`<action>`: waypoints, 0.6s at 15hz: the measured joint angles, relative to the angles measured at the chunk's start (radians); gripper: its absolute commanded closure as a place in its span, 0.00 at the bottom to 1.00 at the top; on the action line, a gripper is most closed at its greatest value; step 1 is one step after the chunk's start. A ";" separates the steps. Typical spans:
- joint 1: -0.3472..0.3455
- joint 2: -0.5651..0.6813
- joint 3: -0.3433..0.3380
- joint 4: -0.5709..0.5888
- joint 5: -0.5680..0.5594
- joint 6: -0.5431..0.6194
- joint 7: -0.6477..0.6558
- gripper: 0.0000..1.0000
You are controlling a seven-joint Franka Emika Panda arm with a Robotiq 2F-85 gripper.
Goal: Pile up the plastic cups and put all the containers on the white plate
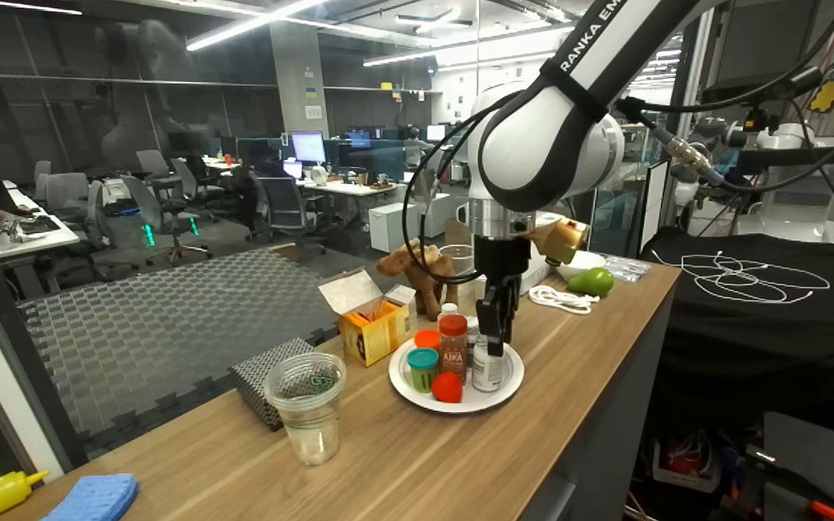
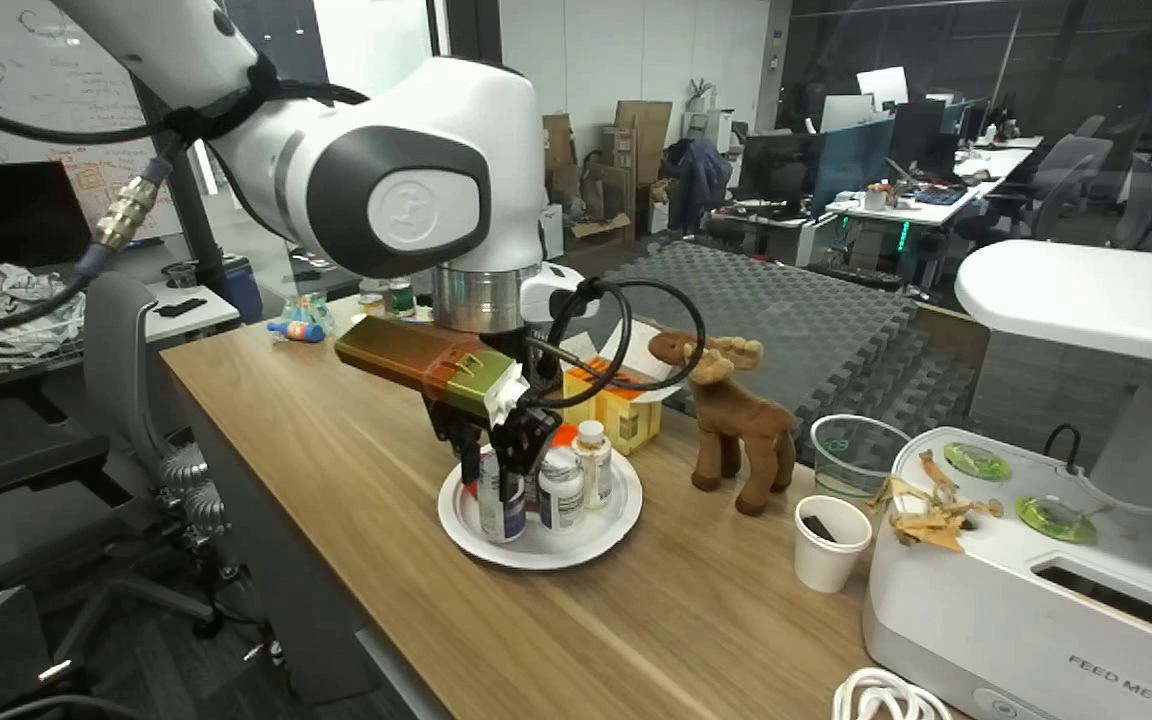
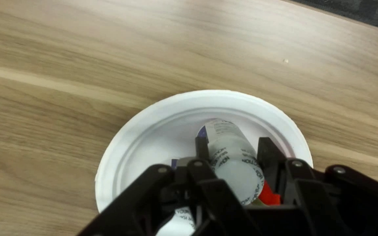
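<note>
Standing upright on the plate (image 3: 208, 98), a white bottle (image 3: 233, 160) is clasped by the fingers (image 3: 270, 152), which are parted only by the width of its body. The plate is placed between the long edges of the bench (image 1: 424, 463). In an exterior view, a broad strip of wood is left between the plate and the edge on the right, and a narrower one toward the cups (image 1: 308, 416). On the far left side, the room is reduced by a box (image 1: 377, 333), set just beside the rim. Around the fingers the plate is crowded: it is shared with a second bottle (image 2: 562, 495), a third bottle (image 2: 593, 470), a red-lidded jar (image 1: 453, 354), a teal pot (image 1: 424, 373), an orange pot (image 1: 426, 339) and a rounded red piece (image 1: 447, 388). Whether the second bottle is touched by the fingers cannot be told.

The bench is finished in straight wood grain. The plate is round, and its rim is marked by shallow rings. The white bottle is cylindrical and wrapped in a printed label. The teal pot is short, closed with a flat lid. The cups are made of clear plastic and narrowed toward the base; they are nested, apart from the plate, beside a dark speckled block (image 1: 272, 380). The box is of card, with raised flaps; near it a brown plush moose (image 2: 741, 425) is stood.
</note>
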 measured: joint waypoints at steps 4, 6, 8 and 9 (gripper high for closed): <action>0.005 0.017 0.000 0.013 -0.027 0.012 0.000 0.31; 0.006 0.018 0.000 0.015 -0.050 0.013 0.000 0.19; 0.007 0.017 0.000 0.015 -0.068 0.017 0.000 0.03; 0.007 0.013 -0.001 0.015 -0.076 0.021 0.000 0.00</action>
